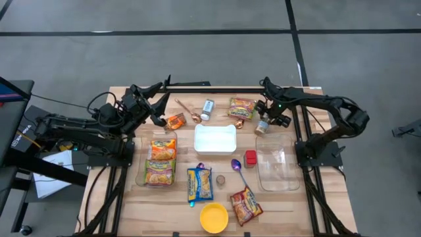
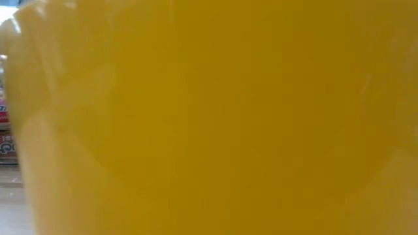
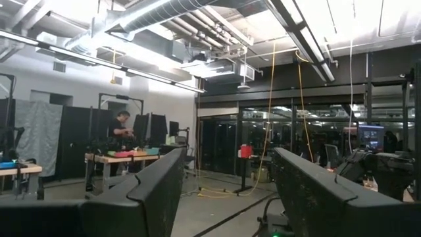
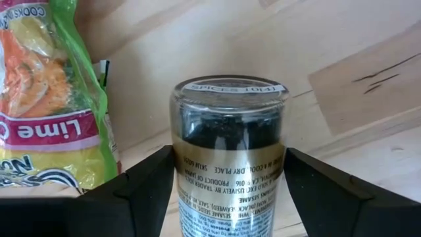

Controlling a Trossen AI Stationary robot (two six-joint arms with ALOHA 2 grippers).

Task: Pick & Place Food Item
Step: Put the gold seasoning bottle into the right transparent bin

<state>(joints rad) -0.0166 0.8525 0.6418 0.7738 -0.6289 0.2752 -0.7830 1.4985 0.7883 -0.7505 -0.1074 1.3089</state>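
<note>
From above, my right pincer (image 1: 264, 124) sits right of centre in the upper half of the frame, over a small spice jar (image 1: 262, 126) that is tipped at a slant on the table (image 1: 125, 204) just above the clear container (image 1: 276, 164) and below right of a green-and-orange noodle packet (image 1: 241, 108); my left pincer (image 1: 156, 110) is at the upper left, raised beside an orange snack packet (image 1: 175, 121), fingers apart and holding nothing that I can see; a white tray (image 1: 215, 138) lies at centre, a yellow bowl (image 1: 214, 217) at the bottom edge.

The table-level view is filled by that yellow bowl (image 2: 209, 117); it tells me nothing about the jar.

My left wrist looks out over the room, not the table; both fingers (image 3: 151, 191) stand apart with only air between them, so this arm waits.

My right wrist shows the jar (image 4: 229, 145) between my two fingers (image 4: 141, 184), dark seeds under the glass, the lime packet (image 4: 52, 99) close by on the frame's left; the fingers are around the glass but still part open, so I judge I am not yet clamped on the jar.

To do this well, I think I should keep the jar centred; lift straight clear of the packet before carrying; glass is slick, so squeeze evenly and move slowly.
</note>
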